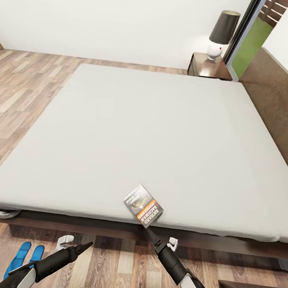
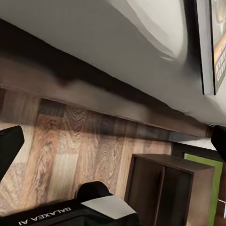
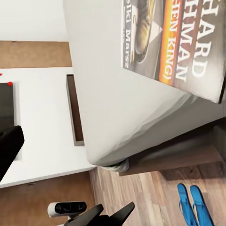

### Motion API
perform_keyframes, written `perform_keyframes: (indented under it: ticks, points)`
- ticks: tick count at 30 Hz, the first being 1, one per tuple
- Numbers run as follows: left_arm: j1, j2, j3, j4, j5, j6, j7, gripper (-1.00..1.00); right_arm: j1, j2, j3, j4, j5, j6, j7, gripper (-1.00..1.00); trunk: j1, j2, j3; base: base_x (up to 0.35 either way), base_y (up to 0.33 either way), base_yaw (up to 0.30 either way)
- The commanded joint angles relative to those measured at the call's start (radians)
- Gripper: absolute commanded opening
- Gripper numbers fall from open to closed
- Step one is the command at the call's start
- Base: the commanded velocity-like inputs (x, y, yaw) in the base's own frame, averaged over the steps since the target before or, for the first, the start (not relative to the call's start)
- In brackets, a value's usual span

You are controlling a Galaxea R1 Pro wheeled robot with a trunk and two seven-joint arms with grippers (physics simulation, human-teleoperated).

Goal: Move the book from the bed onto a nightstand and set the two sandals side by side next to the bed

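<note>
Right hand (image 1: 151, 231), fingers apart, reaches just below the book (image 1: 143, 205) at lower centre on the bed (image 1: 118, 137); nightstand (image 1: 205, 66) awaits. Sandals (image 1: 24, 258) lie paired, lower left.

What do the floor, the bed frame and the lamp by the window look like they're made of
The floor looks like light-brown wood planks: visible grain and board seams, with a slight sheen. The bed frame looks like dark-brown wood, matte, with faint grain on the headboard. The lamp seems to have a glossy white base, perhaps ceramic, under a dark shade, perhaps fabric; too small to be sure.
</note>
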State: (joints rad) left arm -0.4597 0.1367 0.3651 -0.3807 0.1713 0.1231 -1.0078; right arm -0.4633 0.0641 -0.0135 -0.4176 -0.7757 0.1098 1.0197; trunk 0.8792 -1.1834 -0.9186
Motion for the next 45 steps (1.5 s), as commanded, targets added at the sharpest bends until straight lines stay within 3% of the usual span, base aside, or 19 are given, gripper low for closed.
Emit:
perform_keyframes:
  ticks: [1, 41, 45]
  points:
    - [0.000, 0.000, 0.003, 0.000, 0.004, 0.010, -0.005, 1.00, 0.000, 0.000, -0.001, 0.000, -0.007, 0.010, 0.003, 1.00, 0.004, -0.008, -0.004, 0.000, 0.000, 0.000]
    - [0.000, 0.000, 0.003, 0.000, 0.004, 0.012, -0.005, 1.00, -0.001, 0.000, -0.002, 0.000, -0.008, 0.010, 0.003, 1.00, 0.157, -0.288, -0.129, 0.000, 0.000, 0.000]
    - [0.000, 0.000, 0.003, 0.000, 0.004, 0.012, -0.006, 1.00, 0.000, 0.000, -0.002, 0.000, -0.008, 0.010, 0.003, 1.00, 0.157, -0.288, -0.129, 0.000, 0.000, 0.000]
